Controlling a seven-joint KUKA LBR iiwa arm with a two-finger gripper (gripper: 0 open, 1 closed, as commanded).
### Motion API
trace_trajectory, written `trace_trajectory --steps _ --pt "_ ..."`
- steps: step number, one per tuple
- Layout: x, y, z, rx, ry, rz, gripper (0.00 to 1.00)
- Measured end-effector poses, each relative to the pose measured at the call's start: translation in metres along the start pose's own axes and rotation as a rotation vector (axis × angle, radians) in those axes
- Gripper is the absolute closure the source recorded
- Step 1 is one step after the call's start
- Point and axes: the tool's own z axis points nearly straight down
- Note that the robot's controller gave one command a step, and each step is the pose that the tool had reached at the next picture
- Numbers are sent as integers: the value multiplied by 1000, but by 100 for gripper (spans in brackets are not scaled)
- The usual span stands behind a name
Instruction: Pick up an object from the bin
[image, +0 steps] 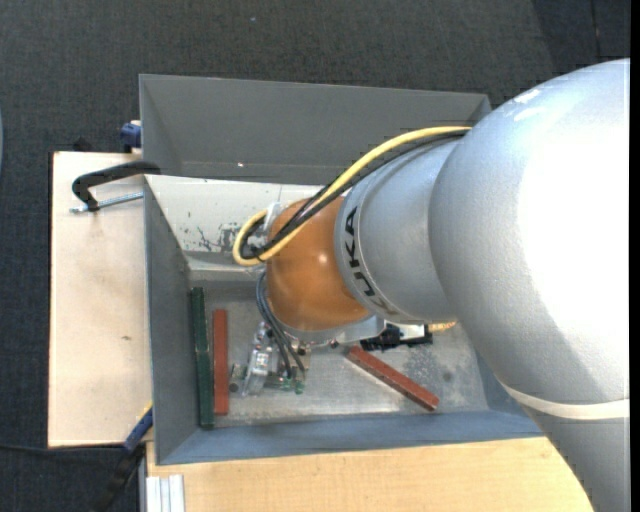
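My gripper (262, 366) is low over the bin floor at the front left, under the arm's orange cover. A small green piece (291, 385) lies right at its tip; whether it is held cannot be made out. Just to the left, a short red-orange stick (219, 360) lies along a long dark green bar (198, 355) against the bin's left wall. To the right, a red-brown flat stick (392, 378) lies slantwise on the floor, with a small black and red thing (402, 337) beyond it, partly under the arm.
The arm and its orange cover hang over the middle of the bin and hide much of the floor. The bin's walls stand close on the left and front of the gripper.
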Motion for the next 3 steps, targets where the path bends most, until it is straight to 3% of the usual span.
trace_trajectory --steps 1,3 --pt "-1 1 -13 -4 -6 0 100" --pt "1 0 -39 1 2 0 100"
